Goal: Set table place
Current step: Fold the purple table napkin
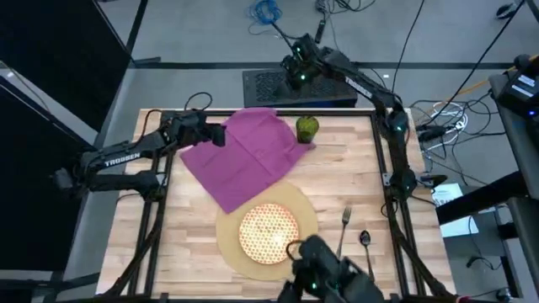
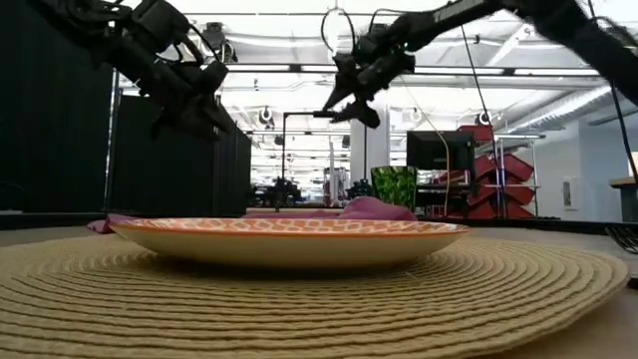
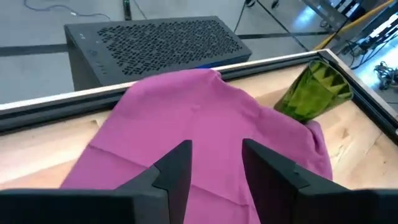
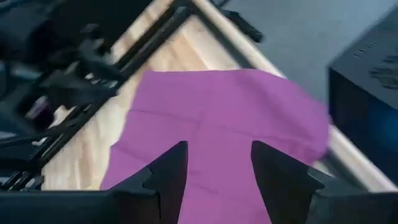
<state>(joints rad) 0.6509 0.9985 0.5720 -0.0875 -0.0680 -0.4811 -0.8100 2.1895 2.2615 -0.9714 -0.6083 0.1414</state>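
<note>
The worktop (image 1: 337, 168) is made of pale wooden planks with a black bar frame round its edges. A big round tan mat (image 1: 226, 237) lies on it, and that mat is the landmark here. A round red-and-cream plate (image 1: 269, 232) sits on the mat. A large purple cloth (image 1: 244, 156) is spread flat on the wood just behind the mat, and one corner of the cloth lies over the mat's far rim. A green glass (image 1: 306, 128) stands upright at the cloth's far corner, well behind the mat. A fork (image 1: 344, 220) and a spoon (image 1: 365, 239) lie side by side on the bare wood just to the right of the mat. The left claw (image 1: 221, 135) hangs in the air over the left edge of the cloth, well behind the mat, with its two fingers (image 3: 177, 168) spread apart and nothing between them. The right claw (image 1: 294, 76) is up high past the far edge of the worktop, much farther from the mat, near a black box (image 1: 278, 84) on the floor. Its fingers (image 4: 168, 171) are spread apart too, holding nothing.
</note>
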